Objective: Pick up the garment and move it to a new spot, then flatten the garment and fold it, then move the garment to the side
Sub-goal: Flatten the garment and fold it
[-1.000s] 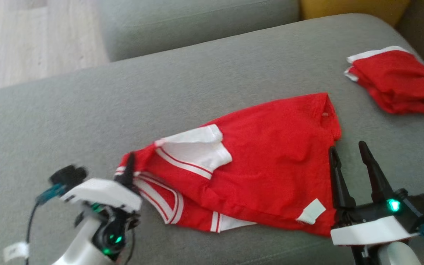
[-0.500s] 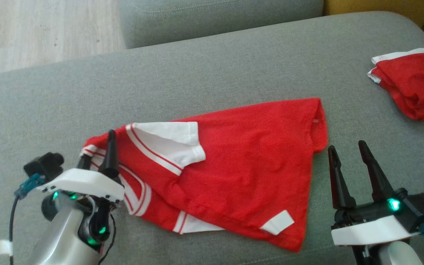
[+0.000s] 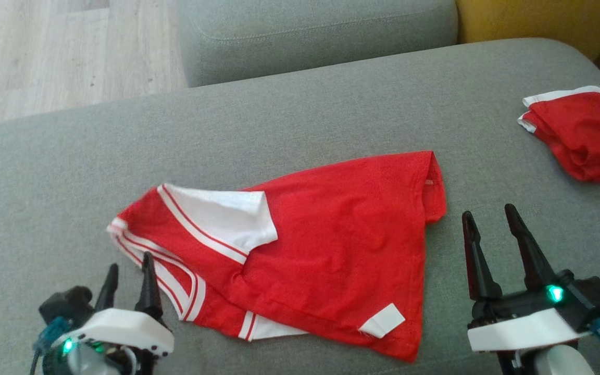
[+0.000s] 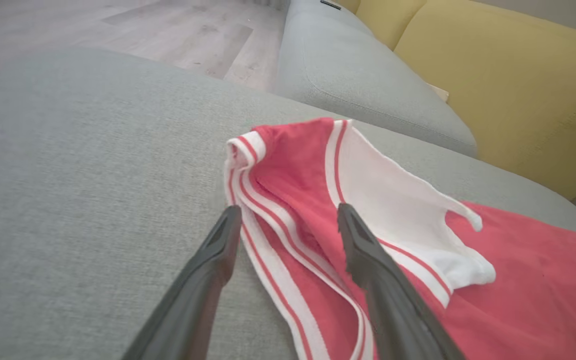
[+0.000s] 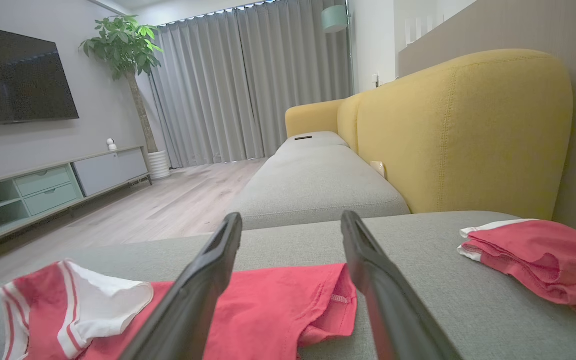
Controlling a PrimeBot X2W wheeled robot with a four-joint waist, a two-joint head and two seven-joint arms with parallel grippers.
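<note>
Two red garments (a shirt (image 3: 341, 245), a bundle (image 3: 586, 135)), two grippers – left gripper (image 3: 130, 260), right gripper (image 3: 488, 211) – one plant (image 5: 125, 45), one TV (image 5: 18, 82).

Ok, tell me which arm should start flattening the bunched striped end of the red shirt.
Left. The left end effector is open at the shirt's striped edge, which lies between its fingers in the left wrist view. The right end effector, also open, stands beside the plain hem.

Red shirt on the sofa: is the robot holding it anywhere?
No, nothing is held. The left end effector is open by the striped edge of the red shirt, and the right end effector is open beside its other end.
</note>
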